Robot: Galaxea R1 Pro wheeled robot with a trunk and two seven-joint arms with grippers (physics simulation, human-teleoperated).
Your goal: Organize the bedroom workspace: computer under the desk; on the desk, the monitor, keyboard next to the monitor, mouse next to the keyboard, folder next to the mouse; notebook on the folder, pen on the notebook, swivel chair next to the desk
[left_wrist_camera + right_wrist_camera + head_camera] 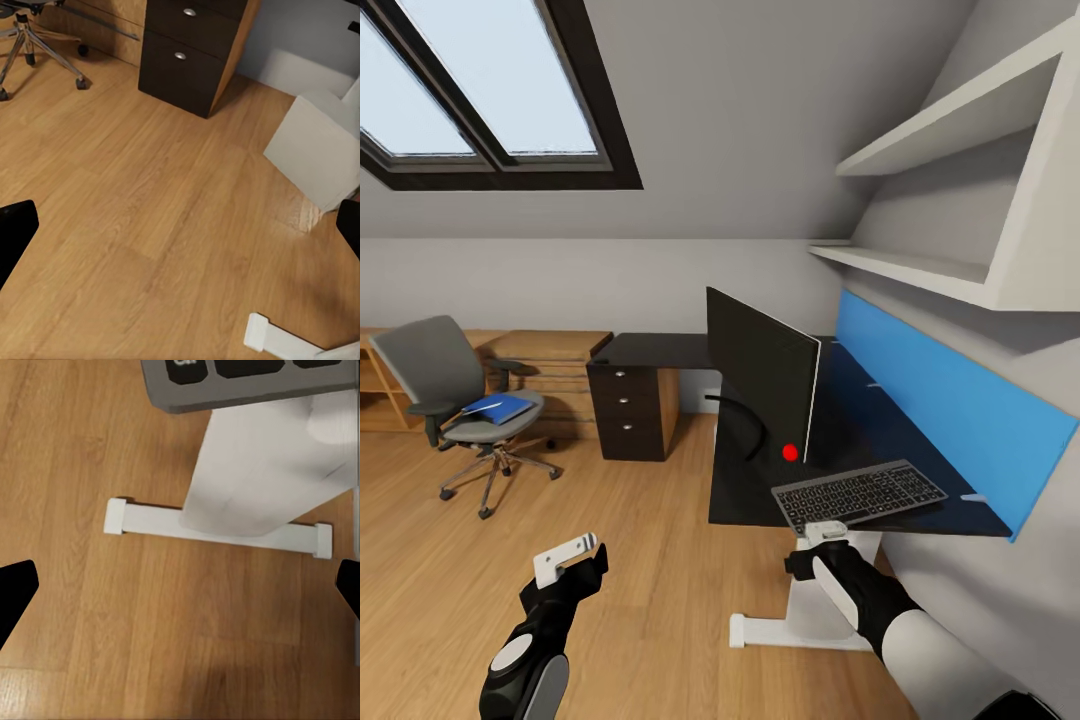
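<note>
The wide black monitor [760, 385] stands on the black desk [660, 350], seen at an angle. The silver-framed keyboard [860, 492] lies at the desk's near end, its front edge [247, 386] over the floor. My right gripper [825, 530] [180, 592] is open just below that edge, not holding it. My left gripper [570, 560] [180, 232] is open over bare floor. The blue folder [500, 408] rests on the seat of the grey swivel chair [455, 395], far left. A white-grey box, likely the computer [319, 150], sits under the desk. Mouse and notebook are out of view; the pen lies on the folder.
The desk's three drawers [628, 410] and white leg with its foot [800, 625] stand ahead. A red dot [790, 452] shows by the monitor's base. A blue wall panel [950, 400] and white shelves [940, 270] are on the right. Wooden low cabinets [550, 370] line the back wall.
</note>
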